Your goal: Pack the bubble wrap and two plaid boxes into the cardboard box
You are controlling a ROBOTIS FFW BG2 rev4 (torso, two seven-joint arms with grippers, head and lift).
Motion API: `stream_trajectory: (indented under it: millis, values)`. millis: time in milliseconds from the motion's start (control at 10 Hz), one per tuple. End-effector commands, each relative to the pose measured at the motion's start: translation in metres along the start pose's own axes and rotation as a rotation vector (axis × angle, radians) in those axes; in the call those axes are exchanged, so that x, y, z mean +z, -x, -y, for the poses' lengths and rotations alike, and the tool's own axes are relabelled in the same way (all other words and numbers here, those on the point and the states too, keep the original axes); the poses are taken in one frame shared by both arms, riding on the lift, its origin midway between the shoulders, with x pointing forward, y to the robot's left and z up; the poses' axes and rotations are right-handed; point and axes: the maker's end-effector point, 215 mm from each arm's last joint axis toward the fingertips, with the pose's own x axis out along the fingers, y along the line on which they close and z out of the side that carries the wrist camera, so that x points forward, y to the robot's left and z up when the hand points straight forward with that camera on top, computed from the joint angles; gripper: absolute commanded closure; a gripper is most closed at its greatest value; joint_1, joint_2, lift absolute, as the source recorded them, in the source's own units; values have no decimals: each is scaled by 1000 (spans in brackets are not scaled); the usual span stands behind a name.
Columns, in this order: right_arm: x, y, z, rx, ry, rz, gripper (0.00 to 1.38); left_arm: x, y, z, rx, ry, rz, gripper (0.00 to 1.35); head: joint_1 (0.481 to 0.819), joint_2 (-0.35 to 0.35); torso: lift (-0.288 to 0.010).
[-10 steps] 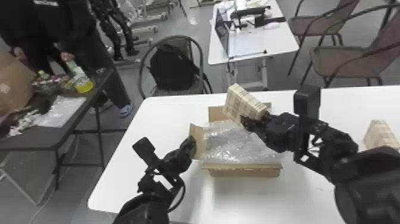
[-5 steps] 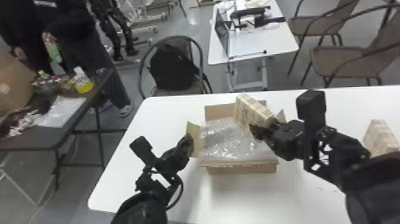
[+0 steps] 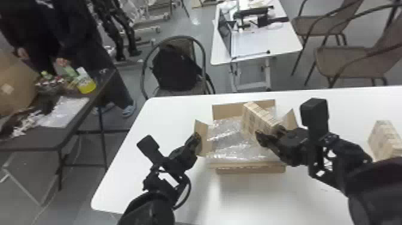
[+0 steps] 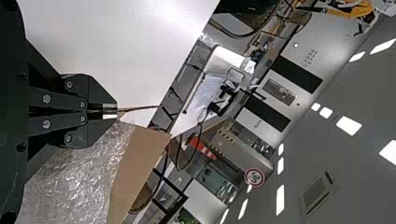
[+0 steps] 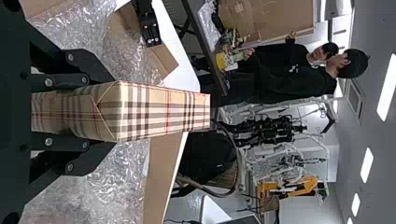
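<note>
Right end effector [image 3: 270, 134] pinches the first plaid box [image 3: 253, 118] by opposite faces, tilted over the bubble wrap [image 3: 228, 140] inside the cardboard box [image 3: 251, 170]. Left end effector [image 3: 196, 138] is pressed together on the left flap [image 3: 204, 136]. The second plaid box [image 3: 384, 142] rests at right on the desk [image 3: 131, 187]. Likely handling: light, fairly stiff, smooth; grip mid-face, avoiding dents.

- White bench [image 3: 170, 118] with a rounded corner, on grey floor [image 3: 194, 30].
- Dark table [image 3: 33, 139] on the head view's left.
- Beyond the bench, a chair [image 3: 145, 71] holding a black backpack [image 3: 176, 68], beside a white desk [image 3: 263, 45] with a laptop [image 3: 224, 33].
- Brown chair [image 3: 350, 59] farther right.
- Left wrist view: orange traffic cone [image 4: 203, 148], round red-rimmed sign [image 4: 254, 177], grey ceiling [image 4: 359, 84] with bright light panels [image 4: 349, 126].
</note>
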Motion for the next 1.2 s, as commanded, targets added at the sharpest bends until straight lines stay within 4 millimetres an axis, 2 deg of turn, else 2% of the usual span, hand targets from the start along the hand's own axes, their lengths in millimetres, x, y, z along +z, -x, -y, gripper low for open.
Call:
stream_trajectory:
  millis: [0, 100, 200, 300, 400, 500, 600, 700, 900, 1000, 1100]
  values:
    - [-3, 5, 7, -27, 9, -4, 538, -1, 1, -1, 2, 8, 1, 1216, 695, 347, -50]
    - [-5, 10, 14, -50, 1, -1, 329, -3, 1, 0, 2, 8, -1, 1216, 695, 345, -50]
    - [-2, 16, 20, -72, -1, 10, 202, -3, 2, -1, 4, 9, 1, 1214, 695, 338, -50]
    - [7, 29, 33, -113, 20, 41, 140, -2, 2, -2, 5, 10, 3, 1214, 695, 329, -50]
    - [18, 54, 53, -185, 75, 75, 131, 0, 2, -2, 5, 9, 5, 1214, 695, 317, -50]
    - [21, 89, 75, -276, 133, 91, 131, 1, 4, -6, 11, 8, 8, 1214, 695, 306, -50]
    - [14, 131, 97, -392, 174, 89, 131, 2, 7, -10, 18, 7, 12, 1216, 695, 272, -50]
    - [-11, 176, 118, -516, 157, 60, 131, 3, 10, -14, 27, 8, 17, 1214, 695, 231, -50]
    - [-70, 249, 140, -675, 94, -37, 133, 4, 15, -20, 36, 16, 25, 1216, 695, 162, -50]
    - [-90, 272, 148, -732, 68, -69, 133, 3, 18, -23, 41, 21, 26, 1214, 695, 121, -50]
    - [-106, 286, 158, -769, 61, -102, 133, 2, 17, -22, 39, 21, 24, 1214, 695, 90, -50]
